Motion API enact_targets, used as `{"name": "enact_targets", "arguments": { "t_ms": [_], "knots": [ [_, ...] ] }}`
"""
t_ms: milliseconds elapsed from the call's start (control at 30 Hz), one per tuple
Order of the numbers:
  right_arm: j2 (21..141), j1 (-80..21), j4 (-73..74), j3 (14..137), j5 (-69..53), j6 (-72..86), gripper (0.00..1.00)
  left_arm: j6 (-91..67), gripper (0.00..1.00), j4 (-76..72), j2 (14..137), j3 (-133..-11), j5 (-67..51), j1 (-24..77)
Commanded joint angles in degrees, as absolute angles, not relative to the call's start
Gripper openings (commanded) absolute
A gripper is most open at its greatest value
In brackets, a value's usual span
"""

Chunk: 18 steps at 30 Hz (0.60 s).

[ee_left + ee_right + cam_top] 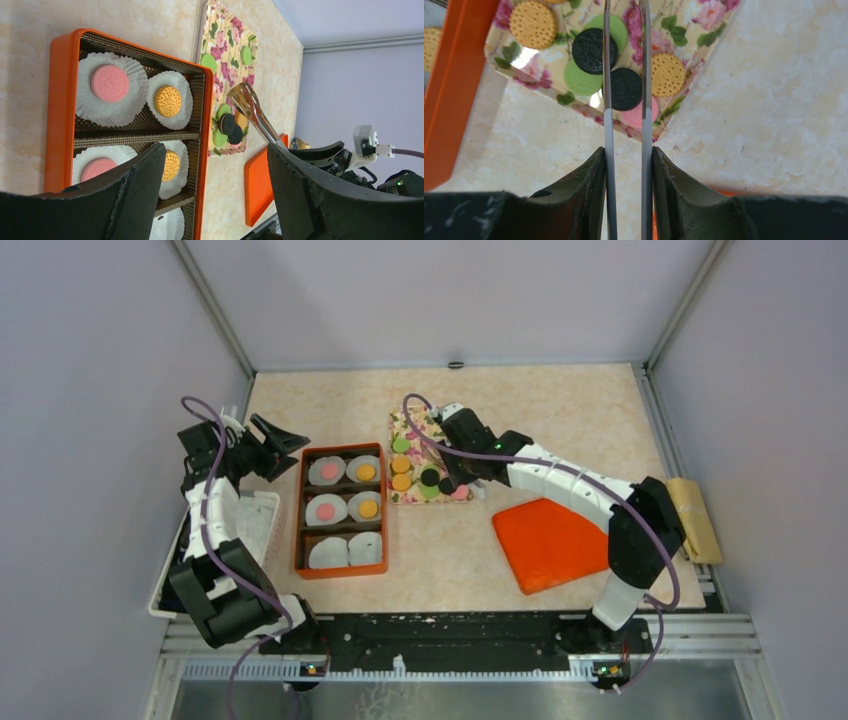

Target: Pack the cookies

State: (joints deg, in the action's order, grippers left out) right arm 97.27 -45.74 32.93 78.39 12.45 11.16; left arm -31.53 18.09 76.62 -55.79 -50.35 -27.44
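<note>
1. Over the flowery tray (674,20), the right gripper (626,155) squeezes a pair of metal tongs (607,125) between its fingers. I think it uses tongs so the cookies (581,77) stay whole.
2. The tongs hang above the loose cookies. A black cookie (624,89) shows between their two arms. I cannot tell if they touch it.
3. Near the tongs I count two black, two green, one pink and a few orange. The arm may hide others.
4. The left gripper (215,155) hovers by the orange box (60,110), fingers wide apart, holding nothing.
5. The box has six paper cups (85,100). Two hold pink cookies, two hold orange, and two are bare, likely meant for more.
</note>
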Motion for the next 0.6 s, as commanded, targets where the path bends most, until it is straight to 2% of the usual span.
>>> {"name": "enact_targets", "arguments": {
  "t_ms": [0,300,567],
  "knots": [
    [99.23,-46.58,29.17,83.67,11.46,9.61,0.34,-30.59,0.8,16.72,76.55,-55.63,-51.69,-27.33],
    [104.12,-47.28,30.57,88.17,8.88,8.87,0.35,-30.37,0.81,17.04,76.65,-55.63,-51.72,-27.38],
    [95.72,-50.71,30.82,82.1,13.12,8.64,0.35,-30.52,0.81,17.11,76.47,-55.66,-51.78,-27.35]
  ]
}}
